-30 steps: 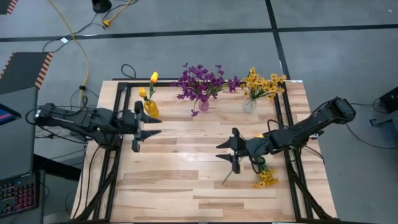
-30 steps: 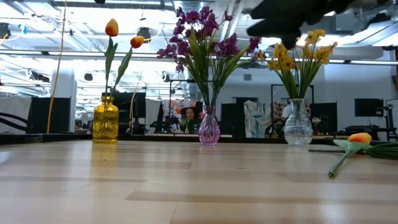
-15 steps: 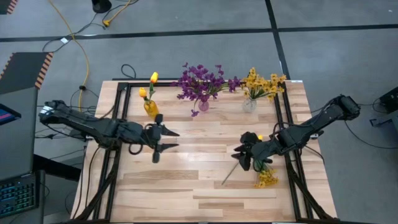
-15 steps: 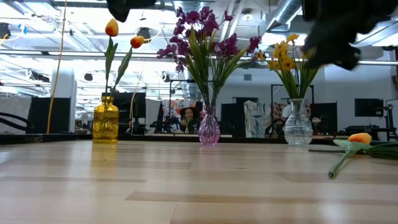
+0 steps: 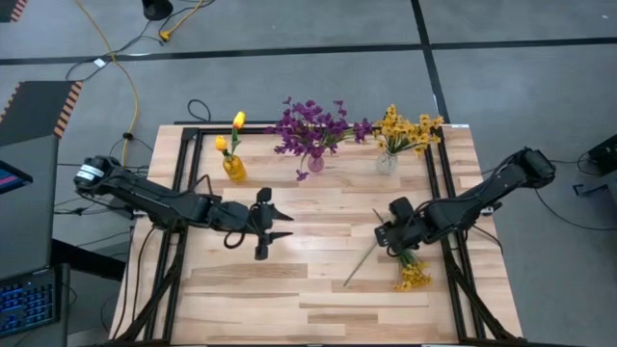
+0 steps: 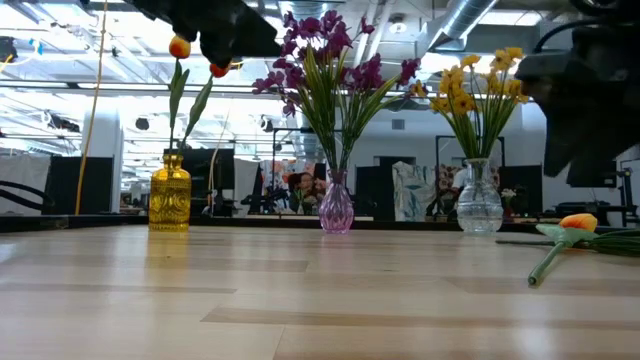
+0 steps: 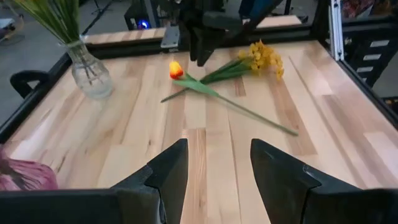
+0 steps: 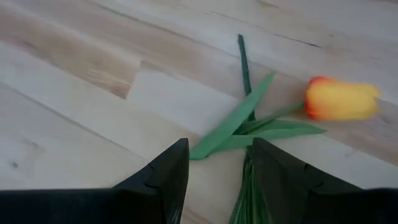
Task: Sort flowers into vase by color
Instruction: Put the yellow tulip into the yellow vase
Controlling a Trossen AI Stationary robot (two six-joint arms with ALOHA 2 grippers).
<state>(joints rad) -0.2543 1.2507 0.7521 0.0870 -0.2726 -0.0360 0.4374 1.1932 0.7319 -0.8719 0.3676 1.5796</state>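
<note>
An orange-yellow tulip [image 7: 177, 70] lies flat on the table at the right, its stem [image 5: 359, 265] slanting toward the near edge. A yellow sprig [image 5: 413, 278] lies beside it. My right gripper [image 8: 219, 155] hangs open just above the tulip's leaves [image 8: 239, 124], pointing steeply down, with the bud [image 8: 339, 99] off to one side. In the high view it [image 5: 388, 233] hides the bud. My left gripper [image 5: 285, 226] is open above the table's middle and points at the tulip.
Along the far edge stand a yellow vase [image 5: 233, 168] with two tulips, a purple vase [image 5: 315, 162] with purple flowers and a clear vase [image 5: 387, 162] with yellow flowers. A black frame rail [image 5: 451, 253] runs just right of the lying flowers.
My left gripper has gone toward the table's right and down, now out over the middle. My right gripper has drawn back a little toward the right edge, rolled and tipped from nearly level to pointing steeply down over the tulip. The flowers have not moved.
</note>
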